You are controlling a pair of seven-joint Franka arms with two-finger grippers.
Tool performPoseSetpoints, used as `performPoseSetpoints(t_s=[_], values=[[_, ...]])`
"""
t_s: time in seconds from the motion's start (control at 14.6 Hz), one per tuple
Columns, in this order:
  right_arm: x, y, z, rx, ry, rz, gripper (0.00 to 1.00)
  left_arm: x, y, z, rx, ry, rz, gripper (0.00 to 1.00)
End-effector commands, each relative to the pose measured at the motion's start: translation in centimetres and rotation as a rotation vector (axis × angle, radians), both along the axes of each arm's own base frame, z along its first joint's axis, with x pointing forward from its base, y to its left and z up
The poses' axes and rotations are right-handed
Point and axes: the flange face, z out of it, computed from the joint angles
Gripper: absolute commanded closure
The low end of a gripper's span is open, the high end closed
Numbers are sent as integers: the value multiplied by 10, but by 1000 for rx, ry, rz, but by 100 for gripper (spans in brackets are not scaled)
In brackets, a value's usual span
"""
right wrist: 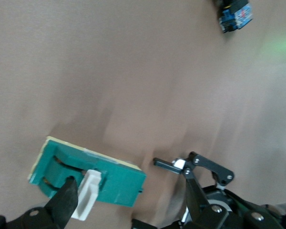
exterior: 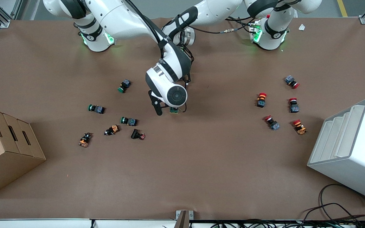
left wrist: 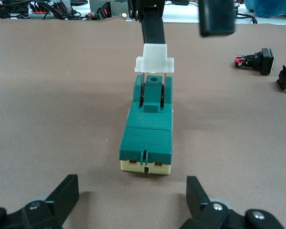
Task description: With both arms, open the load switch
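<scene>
The load switch point(exterior: 174, 110) lies flat mid-table, a dark-green block point(left wrist: 148, 129) on a cream base, its white lever point(left wrist: 154, 58) tipped up at the end nearer the front camera. My right gripper point(exterior: 166, 109) hangs open over that lever end. One of its fingers point(right wrist: 64, 200) rests against the white lever point(right wrist: 88, 193), and the other finger point(left wrist: 217, 16) stands apart, off the switch point(right wrist: 86, 171). My left gripper point(left wrist: 131, 200) is open and low at the table. It straddles empty table just short of the switch's cream end, touching nothing. The right arm hides it in the front view.
Green-capped push-buttons point(exterior: 95, 108) and orange pieces point(exterior: 112, 129) lie scattered toward the right arm's end, near a cardboard box point(exterior: 8, 148). Red-capped push-buttons point(exterior: 261, 99) lie toward the left arm's end, beside a white stepped bin point(exterior: 350, 148). Cables hang at the table's front edge.
</scene>
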Motion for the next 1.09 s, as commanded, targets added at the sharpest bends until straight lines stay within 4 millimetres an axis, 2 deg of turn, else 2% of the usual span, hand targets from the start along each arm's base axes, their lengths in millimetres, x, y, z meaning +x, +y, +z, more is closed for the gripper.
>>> performPoseSetpoints(t_s=[0.0, 0.48, 0.68, 1.02], values=[[-17, -1, 6, -1, 76, 47, 0, -4, 0, -11, 1, -9, -23, 1], [-36, 12, -12, -7, 95, 85, 0, -5, 2, -14, 11, -20, -21, 0], [-39, 13, -27, 1, 73, 81, 0, -8, 1, -14, 13, -21, -27, 0], [-42, 16, -28, 6, 69, 89, 0, -7, 2, -13, 16, -33, -20, 0]])
